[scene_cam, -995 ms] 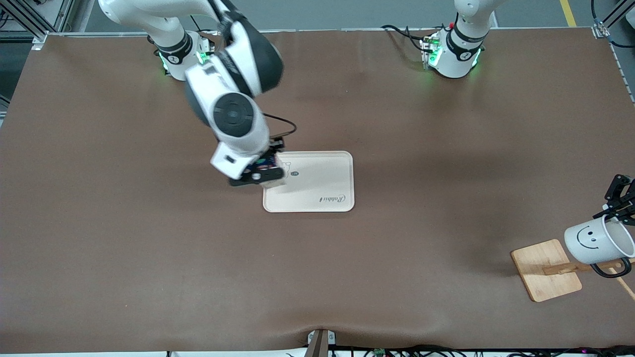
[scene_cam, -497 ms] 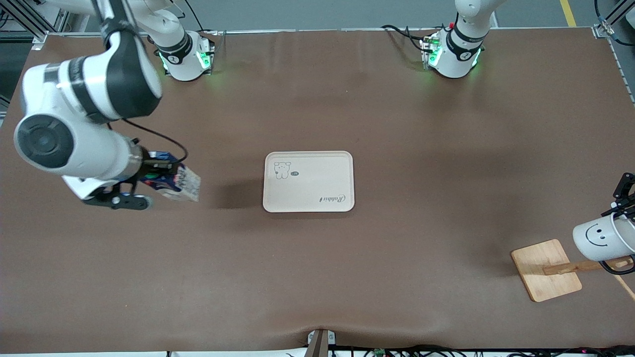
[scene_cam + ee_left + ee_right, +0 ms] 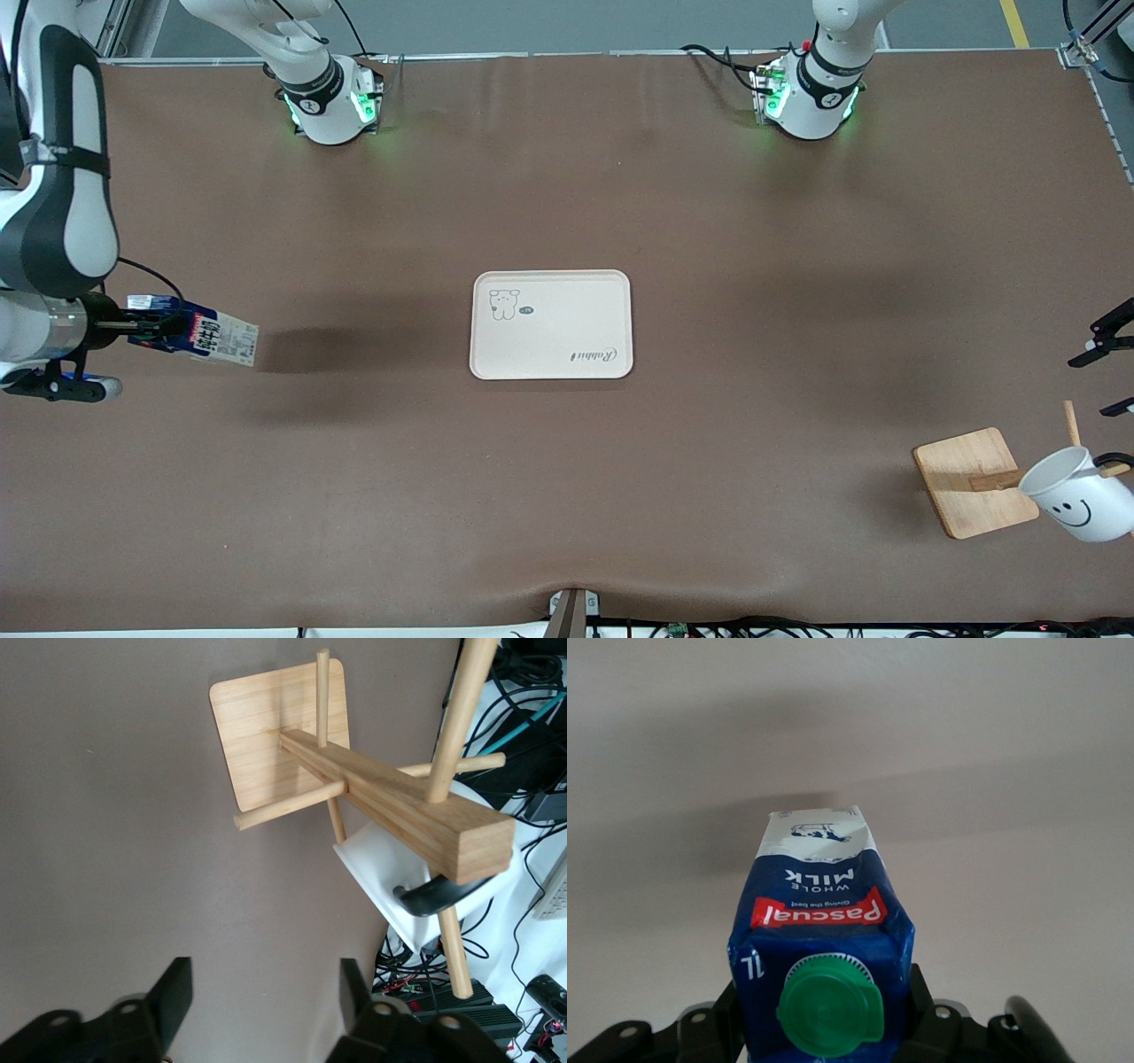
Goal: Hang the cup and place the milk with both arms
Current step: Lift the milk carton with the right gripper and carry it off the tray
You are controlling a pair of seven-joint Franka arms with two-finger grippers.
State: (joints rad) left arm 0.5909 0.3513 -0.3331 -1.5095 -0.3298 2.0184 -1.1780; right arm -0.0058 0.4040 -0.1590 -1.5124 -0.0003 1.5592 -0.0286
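The white smiley cup (image 3: 1079,507) hangs by its black handle on a peg of the wooden rack (image 3: 973,483) at the left arm's end of the table, mouth tipped sideways. My left gripper (image 3: 1114,379) is open and empty above the rack, apart from the cup. In the left wrist view my gripper (image 3: 266,1001) shows spread fingers, with the rack (image 3: 276,735) and the cup (image 3: 383,870) below. My right gripper (image 3: 133,332) is shut on the milk (image 3: 205,335), held roughly upright over the right arm's end of the table. The right wrist view shows the milk (image 3: 821,921) between the jaws, green cap toward the camera.
A beige tray (image 3: 567,306) with a bear print lies at the table's middle, with nothing on it. Cables and equipment hang off the table edge next to the rack (image 3: 523,815). Both arm bases stand along the edge farthest from the front camera.
My right arm swung the milk from beside the tray out to the right arm's end of the table. My left gripper let go of the cup, which dropped onto the rack peg, and drew back.
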